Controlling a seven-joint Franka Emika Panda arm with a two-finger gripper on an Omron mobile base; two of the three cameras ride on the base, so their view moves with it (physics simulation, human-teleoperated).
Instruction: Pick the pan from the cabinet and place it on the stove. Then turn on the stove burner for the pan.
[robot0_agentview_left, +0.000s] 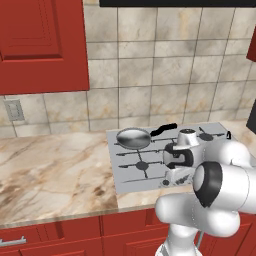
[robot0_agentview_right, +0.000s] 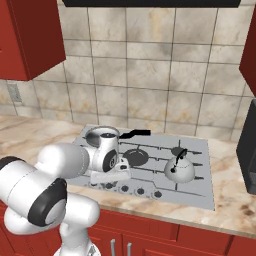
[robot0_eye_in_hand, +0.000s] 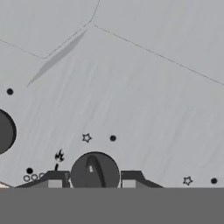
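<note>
A: Item, frying pan (robot0_agentview_left: 133, 138). Silver-grey, black handle (robot0_agentview_left: 164, 130) pointing toward 2 o'clock. Location: back-left burner of the stove (robot0_agentview_left: 131, 173), at 10 o'clock from the claw in the left base view. Placement half of the task looks done.

B: Item, claw (robot0_eye_in_hand: 92, 180). Location: down at the stove's front edge, over the knob row. In the hand view its two tips stand at 9 and 3 o'clock of a dark round knob (robot0_eye_in_hand: 94, 172), one on each side.

A: Condition of the jaws?

B: Partly closed around that knob, tips level with its rim. Firm contact cannot be told from here; the lower parts of the fingers are hidden by the grey band at the bottom of the view.

A: Step in hand, then: turning the burner on. Is it the correct knob?

B: Judgement only. The flame mark (robot0_eye_in_hand: 59, 155) and small dot diagram at 10 o'clock of the knob are too small to read, so which burner it serves is unclear. It ought to be the pan's burner, not the kettle's.

A: Item, kettle (robot0_agentview_right: 179, 170). Domed silver, at 3 o'clock of the claw in the right base view, well apart. No hazard.

B: Handling advice: squeeze until both tips seat on the knob's sides, stay centred on its axis, rotate the wrist without pressing down or drifting toward the neighbouring knob (robot0_eye_in_hand: 4, 132) at 9 o'clock.

A: Worktop (robot0_agentview_left: 50, 170): marble, nothing near the claw.
</note>
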